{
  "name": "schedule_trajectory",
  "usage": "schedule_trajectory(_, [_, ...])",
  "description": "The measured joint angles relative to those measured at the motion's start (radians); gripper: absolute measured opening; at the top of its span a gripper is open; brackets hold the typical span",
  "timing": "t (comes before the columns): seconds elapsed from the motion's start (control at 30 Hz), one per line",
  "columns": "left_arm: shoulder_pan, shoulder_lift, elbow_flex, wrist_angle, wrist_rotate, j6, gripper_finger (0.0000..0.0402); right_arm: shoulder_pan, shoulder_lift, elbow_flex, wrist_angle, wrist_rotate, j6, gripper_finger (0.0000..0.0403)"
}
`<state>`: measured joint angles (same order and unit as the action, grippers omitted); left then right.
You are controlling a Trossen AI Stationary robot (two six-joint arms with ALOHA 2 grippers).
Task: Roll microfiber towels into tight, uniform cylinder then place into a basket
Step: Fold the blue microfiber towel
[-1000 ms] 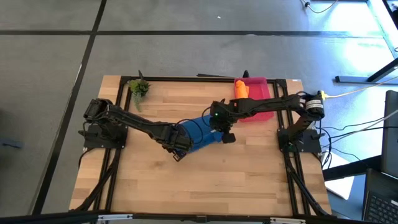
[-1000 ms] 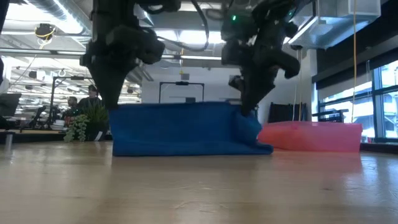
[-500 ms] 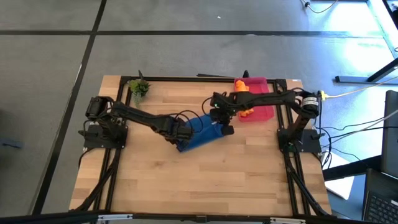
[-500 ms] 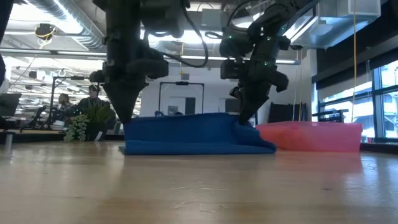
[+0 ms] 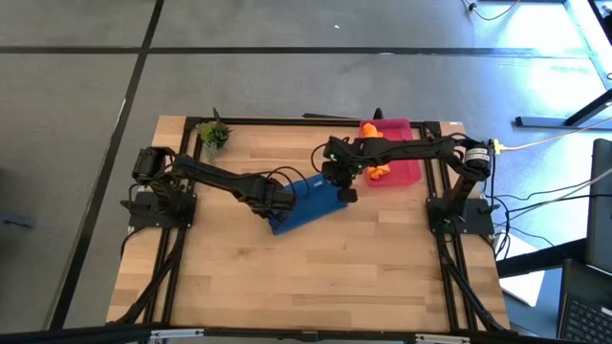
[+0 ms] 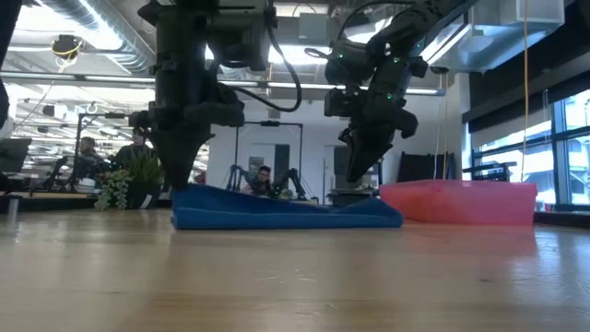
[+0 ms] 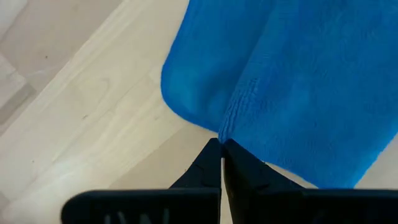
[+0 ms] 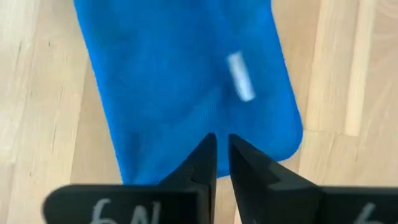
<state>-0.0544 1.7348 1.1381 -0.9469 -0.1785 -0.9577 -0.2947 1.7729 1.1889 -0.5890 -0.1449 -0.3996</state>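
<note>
The orange towel (image 5: 374, 143) is already lying rolled inside the basket (image 5: 406, 172), so half the job looks done, while the blue towel (image 5: 308, 203) is lying low and folded on the tabletop (image 5: 316, 277) just beside the basket, not yet a tight cylinder and not yet placed. The left pincer (image 7: 219, 149) is sitting at the blue towel's end far from the basket, fingers pressed together on the cloth's edge. The right pincer (image 8: 222, 146) is hovering over the end nearer the basket, fingers nearly together and holding nothing.
</note>
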Motion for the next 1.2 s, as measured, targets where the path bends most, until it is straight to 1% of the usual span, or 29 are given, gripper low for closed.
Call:
schedule_trajectory(0.17, [0.0,0.0,0.0,0.032,-0.033,0.0,0.001,-0.006,0.0,0.0,0.023,0.0,-0.001,0.0079])
schedule_trajectory(0.37, [0.023,0.0,0.0,0.039,-0.042,0.0,0.0058,-0.002,0.0,0.0,0.032,-0.006,-0.002,0.0133])
schedule_trajectory(0.4, [0.03,0.0,0.0,0.039,-0.032,-0.001,0.0066,-0.001,0.0,0.0,0.032,-0.006,-0.002,0.0141])
schedule_trajectory(0.47, [0.05,0.0,0.0,0.039,0.025,-0.005,0.0081,-0.001,0.0,0.0,0.032,-0.006,0.004,0.0155])
schedule_trajectory(0.57, [0.085,0.0,0.001,0.034,0.107,-0.004,0.0091,0.004,0.0,0.008,0.003,-0.008,0.061,0.017])
schedule_trajectory(0.63, [0.1,-0.013,0.002,0.035,0.117,-0.002,0.0093,0.01,-0.001,0.012,-0.024,-0.041,0.087,0.0174])
schedule_trajectory(0.77, [0.106,-0.018,0.003,0.063,0.102,-0.005,0.0093,0.029,0.006,0.012,-0.072,-0.2,0.131,0.0175])
schedule_trajectory(0.8, [0.1,-0.015,-0.002,0.071,0.103,-0.005,0.0093,0.036,0.013,0.013,-0.069,-0.223,0.132,0.0174])
schedule_trajectory(0.9, [0.076,0.014,-0.035,0.159,0.118,0.0,0.0091,0.059,0.044,0.013,-0.048,-0.222,0.133,0.017])
schedule_trajectory(1.07, [0.062,0.046,-0.05,0.165,0.114,-0.001,0.009,0.076,0.123,0.013,-0.019,-0.2,0.136,0.0165])
schedule_trajectory(1.2, [0.062,0.073,-0.051,0.159,0.12,0.0,0.009,0.077,0.167,0.014,-0.016,-0.108,0.137,0.0164])
